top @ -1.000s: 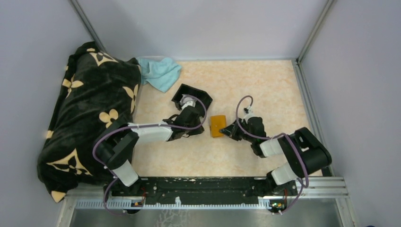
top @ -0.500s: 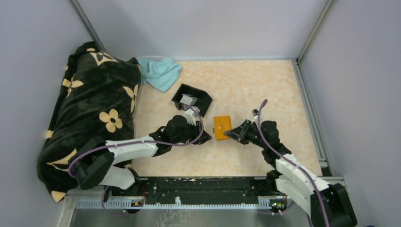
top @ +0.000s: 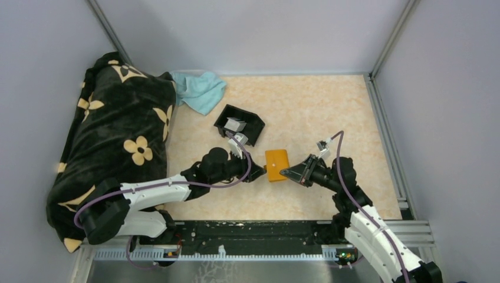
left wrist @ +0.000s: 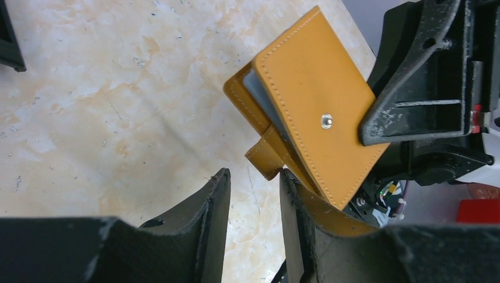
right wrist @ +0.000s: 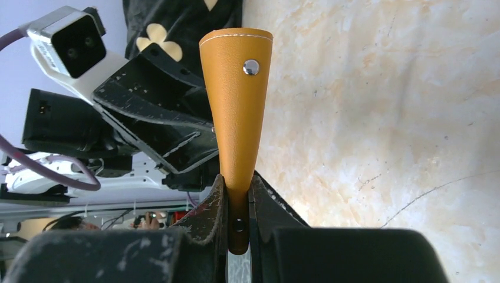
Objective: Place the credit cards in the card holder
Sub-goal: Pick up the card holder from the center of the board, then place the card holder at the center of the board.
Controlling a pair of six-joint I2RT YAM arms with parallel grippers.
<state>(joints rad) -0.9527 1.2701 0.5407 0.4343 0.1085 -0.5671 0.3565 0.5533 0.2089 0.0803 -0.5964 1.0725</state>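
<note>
Holding the card holder [left wrist: 312, 100] pinched firm in my right jaws, I'd ease my spread left jaws onto its closure tab [left wrist: 268, 156] and peel gently.

We read no legible text, number or brand in any view. The card holder [right wrist: 236, 88], clamped in the right gripper [right wrist: 237, 191], bears only a blank metal snap [right wrist: 252, 67]. The blanket [top: 112, 135], left of the left gripper [left wrist: 253, 177], shows only cream flower motifs.

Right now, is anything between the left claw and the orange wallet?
No, nothing visible. The open left gripper is right next to the wallet, only bare table between. The right gripper holds the wallet.
</note>
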